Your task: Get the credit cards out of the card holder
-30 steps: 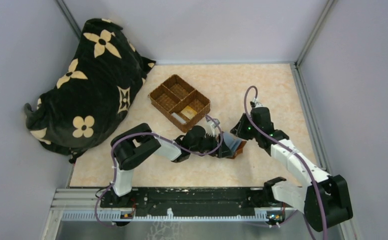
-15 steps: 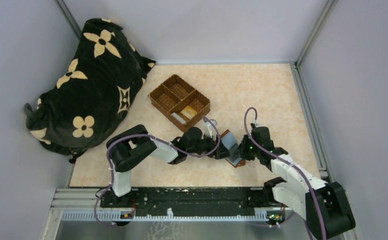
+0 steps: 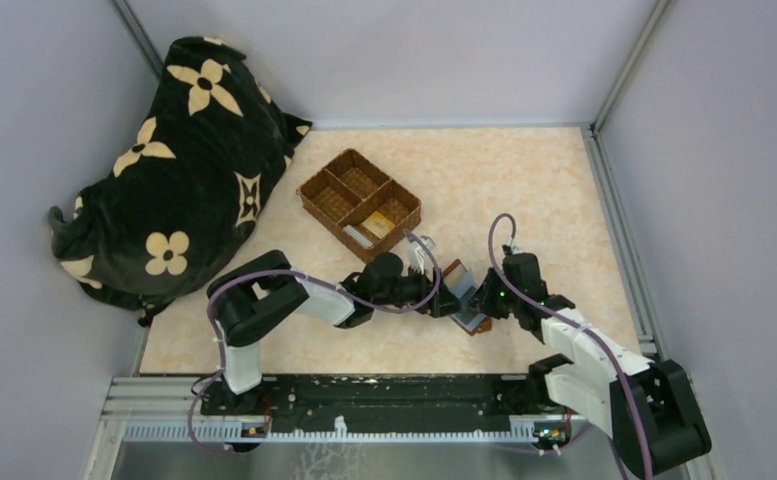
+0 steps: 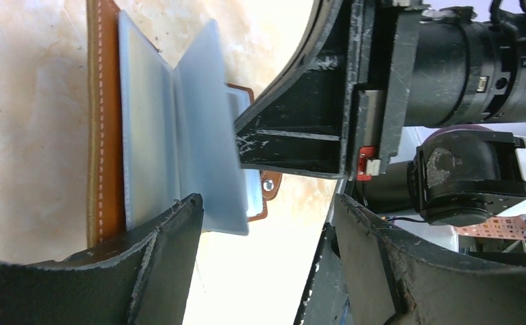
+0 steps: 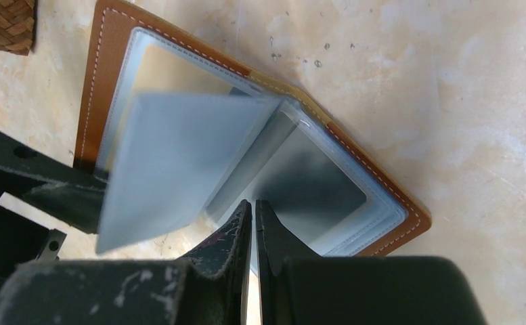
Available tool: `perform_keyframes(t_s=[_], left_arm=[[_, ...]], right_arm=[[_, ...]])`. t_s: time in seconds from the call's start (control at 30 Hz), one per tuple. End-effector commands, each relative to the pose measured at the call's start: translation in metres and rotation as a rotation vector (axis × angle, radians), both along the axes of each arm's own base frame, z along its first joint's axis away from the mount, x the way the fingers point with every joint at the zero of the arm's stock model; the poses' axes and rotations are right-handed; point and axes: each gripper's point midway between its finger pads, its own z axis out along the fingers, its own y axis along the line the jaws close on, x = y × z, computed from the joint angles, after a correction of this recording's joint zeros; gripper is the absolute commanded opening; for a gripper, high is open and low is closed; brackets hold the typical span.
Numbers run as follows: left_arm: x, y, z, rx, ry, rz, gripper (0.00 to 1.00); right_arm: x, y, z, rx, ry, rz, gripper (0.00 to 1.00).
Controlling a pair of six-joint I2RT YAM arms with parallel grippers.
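- Open card holder (image 3: 467, 300) flat on the counter (image 3: 544, 190), between both claws, near the basket (image 3: 309, 200).
- Widely spread left claw (image 4: 267, 217), one finger (image 4: 158, 257) over the card holder's brown edge.
- Pressed-together right claw (image 5: 254, 217), tips at the card holder's inner face; cannot tell whether anything is pinched.
- One grey-blue leaf (image 5: 172, 156) tilted up from the card holder.

Far right: bare tabletop (image 3: 554, 190) gave open passage.
Far left: black floral cushion (image 3: 174, 170) and wicker tray (image 3: 359, 205) blocked the way.
Centre: card holder (image 3: 456, 272) was hemmed in by left end effector (image 3: 451, 303) and right end effector (image 3: 479, 305), leaving only a narrow gap between them.
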Motion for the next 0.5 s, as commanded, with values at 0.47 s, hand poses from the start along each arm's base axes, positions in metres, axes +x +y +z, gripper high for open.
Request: perform_keyframes(t_s=[0.47], left_arm=[[-0.022, -0.013, 0.014, -0.054, -0.021, -0.086, 0.77]], right_arm=[[0.034, -0.046, 0.085, -0.187, -0.219, -0.184, 0.08]])
